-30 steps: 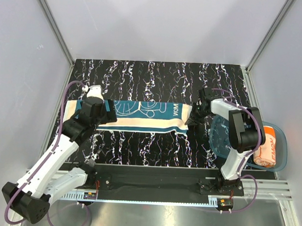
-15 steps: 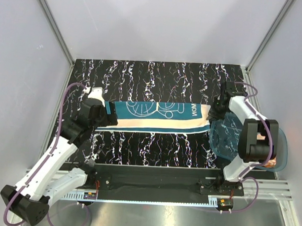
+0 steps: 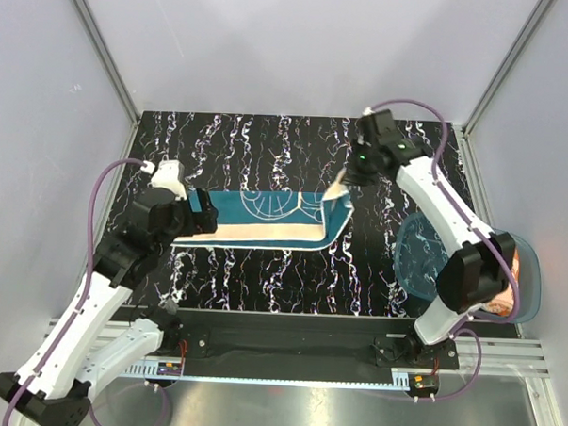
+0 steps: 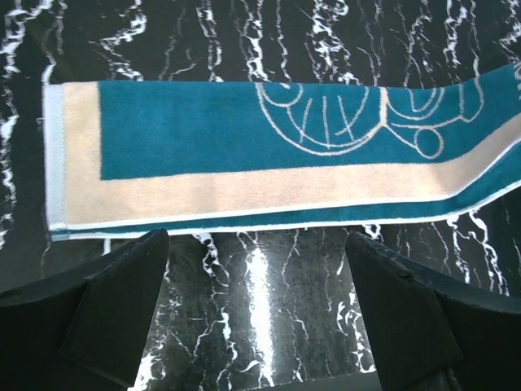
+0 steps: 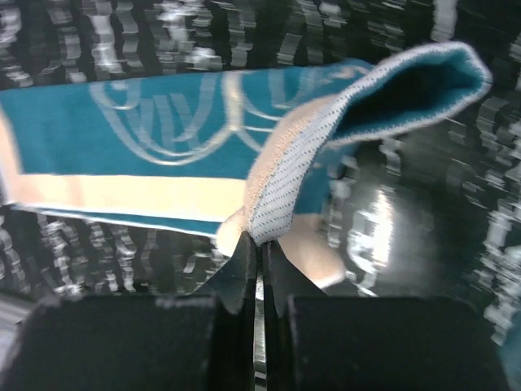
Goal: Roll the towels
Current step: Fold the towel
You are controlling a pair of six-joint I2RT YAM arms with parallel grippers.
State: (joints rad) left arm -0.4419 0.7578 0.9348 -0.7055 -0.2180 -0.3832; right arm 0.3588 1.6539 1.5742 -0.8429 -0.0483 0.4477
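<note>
The teal towel (image 3: 265, 217) lies flat as a long strip on the black marbled table, cream band along its near edge. Its right end is raised and curled over, pinched in my shut right gripper (image 3: 345, 183). The right wrist view shows the jaws (image 5: 259, 244) closed on the towel's dotted hem, the teal towel (image 5: 163, 138) hanging beyond. My left gripper (image 3: 197, 212) hovers open at the towel's left end. In the left wrist view its fingers (image 4: 114, 301) stand wide apart just short of the teal towel (image 4: 244, 155), nothing between them. A sliver of the orange towel (image 3: 519, 264) shows behind the right arm.
A translucent blue tray (image 3: 416, 256) sits at the table's right edge, partly under the right arm's lower link. Grey enclosure walls and aluminium posts ring the table. The arm bases and a rail run along the near edge.
The right gripper dragged the towel to the right, then lifted its right end and swung it up and back to the left. The left gripper opened slightly wider and eased off the towel's left end.
</note>
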